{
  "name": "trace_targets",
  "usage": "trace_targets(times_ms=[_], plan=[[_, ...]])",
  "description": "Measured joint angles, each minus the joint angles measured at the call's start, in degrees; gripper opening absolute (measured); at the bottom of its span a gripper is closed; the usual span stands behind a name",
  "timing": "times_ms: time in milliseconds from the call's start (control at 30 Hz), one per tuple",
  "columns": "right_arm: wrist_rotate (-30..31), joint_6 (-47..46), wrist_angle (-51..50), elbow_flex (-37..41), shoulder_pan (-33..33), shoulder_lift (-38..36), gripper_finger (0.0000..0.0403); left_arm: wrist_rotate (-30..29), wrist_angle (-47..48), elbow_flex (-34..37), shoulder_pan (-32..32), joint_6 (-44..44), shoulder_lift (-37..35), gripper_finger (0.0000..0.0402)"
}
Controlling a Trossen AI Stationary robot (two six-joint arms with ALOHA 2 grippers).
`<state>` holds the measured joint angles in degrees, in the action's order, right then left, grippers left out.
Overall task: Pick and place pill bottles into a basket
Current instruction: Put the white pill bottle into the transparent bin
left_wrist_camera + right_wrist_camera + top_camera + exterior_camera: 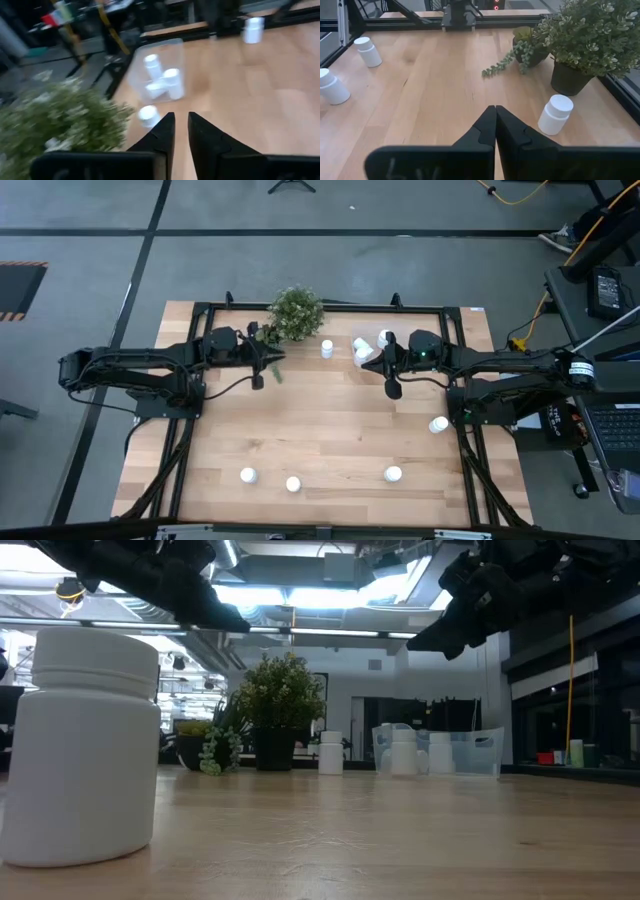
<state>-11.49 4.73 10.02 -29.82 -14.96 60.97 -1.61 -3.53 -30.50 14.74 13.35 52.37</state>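
Observation:
Several white pill bottles stand upright on the wooden table: one (326, 348) beside the potted plant (296, 313), one (438, 424) at the right, and three along the near edge (247, 475) (293, 483) (393, 474). The clear basket (157, 70) stands at the far middle and holds three bottles (172, 82). My left gripper (181, 125) hovers near the plant and points toward the basket; its fingers stand slightly apart with nothing between them. My right gripper (495, 117) hovers beside the basket (372, 348), shut and empty, pointing toward the bottle (555, 115) by the plant.
The leafy potted plant (590, 35) and a small trailing plant (520, 50) stand at the far edge, close to my left gripper (268, 363). A black frame (330, 307) runs around the table. One near-edge bottle (80, 750) stands right before the low camera. The table's middle (330, 420) is bare wood.

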Motion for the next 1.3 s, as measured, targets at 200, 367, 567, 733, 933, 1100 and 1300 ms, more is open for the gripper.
trace_targets(times_ms=[200, 367, 567, 733, 933, 1100, 1300], plan=[[0.0, 0.0, -0.02, 0.02, 0.0, 0.0, 0.0011, -3.69, 0.27, 0.0, 0.01, -0.59, 0.01, 0.0063], [-0.02, 0.0, -0.02, 0.04, -0.01, 0.0, 0.0012, -3.09, 0.29, 0.0, 0.01, -0.61, 0.0, 0.0059], [-0.04, 0.04, -0.02, 0.04, -0.02, 0.02, 0.0012, 1.9, 0.7, 0.0, -0.02, -0.59, 0.01, 0.0055], [-0.04, 1.63, -0.02, 0.07, -0.02, 0.02, 0.0012, 6.36, 0.64, 0.0, -0.02, -0.62, 0.0, 0.0054], [-0.06, 1.55, -0.02, 0.07, -0.02, 0.02, 0.0012, 7.19, 0.63, 0.0, -0.02, -0.59, 0.01, 0.0053], [-0.07, 1.51, -0.02, 0.07, -0.02, 0.02, 0.0012, 12.19, 1.03, 0.01, -0.02, 6.84, -0.01, 0.0046], [-0.09, 1.46, -0.02, 0.07, -0.01, 0.07, 0.0012, 20.95, 2.85, 0.02, -1.52, 17.7, 0.0, 0.0023]])
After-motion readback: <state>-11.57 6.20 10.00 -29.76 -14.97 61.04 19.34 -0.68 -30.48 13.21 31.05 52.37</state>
